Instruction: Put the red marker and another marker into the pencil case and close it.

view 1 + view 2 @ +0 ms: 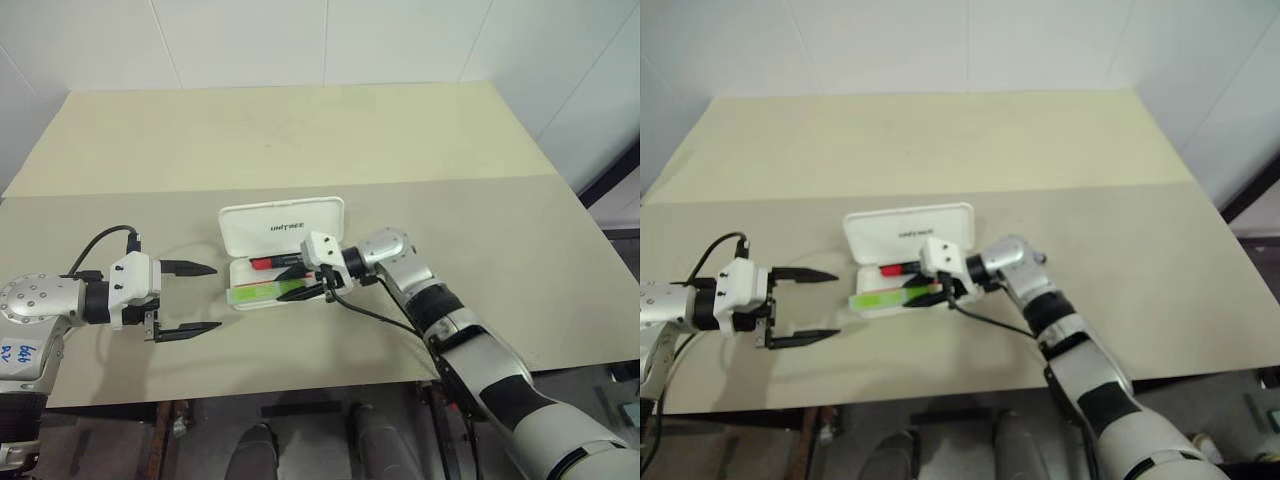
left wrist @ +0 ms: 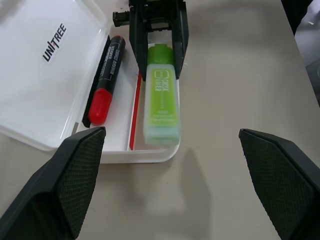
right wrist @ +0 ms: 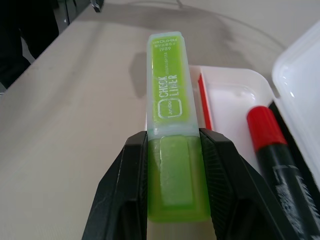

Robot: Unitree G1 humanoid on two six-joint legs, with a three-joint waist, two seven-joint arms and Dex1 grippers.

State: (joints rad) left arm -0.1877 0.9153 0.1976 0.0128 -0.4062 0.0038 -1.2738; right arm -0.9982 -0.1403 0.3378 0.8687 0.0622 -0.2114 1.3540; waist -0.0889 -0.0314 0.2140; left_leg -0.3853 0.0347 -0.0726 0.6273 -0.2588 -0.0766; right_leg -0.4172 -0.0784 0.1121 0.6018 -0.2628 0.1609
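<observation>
On the pale table (image 1: 420, 140) in front of us, the white pencil case (image 1: 283, 226) lies open, its lid (image 2: 45, 65) folded back flat and showing small dark lettering. We see the red marker (image 2: 105, 82) already inside the tray, lying along the hinge side with its red cap toward our left gripper and its dark barrel running the other way. A thin red stripe (image 2: 135, 112) runs along the tray floor beside it.

Our right gripper (image 1: 303, 279) reaches in from the right, its two black fingers (image 3: 125, 190) pinching the green highlighter (image 3: 170, 125) by the brighter lime cap end. The paler body sticks out past the fingertips and sits over the near side of the tray, next to the red stripe; from the left wrist view its far end hangs over the tray's front rim. We cannot tell whether it touches the tray floor or is just above it.

Our left gripper (image 1: 188, 298) hovers a little to the left of the case, pointing toward it, with its fingers (image 2: 65, 175) spread wide and nothing between them. It touches neither the case nor either marker.
</observation>
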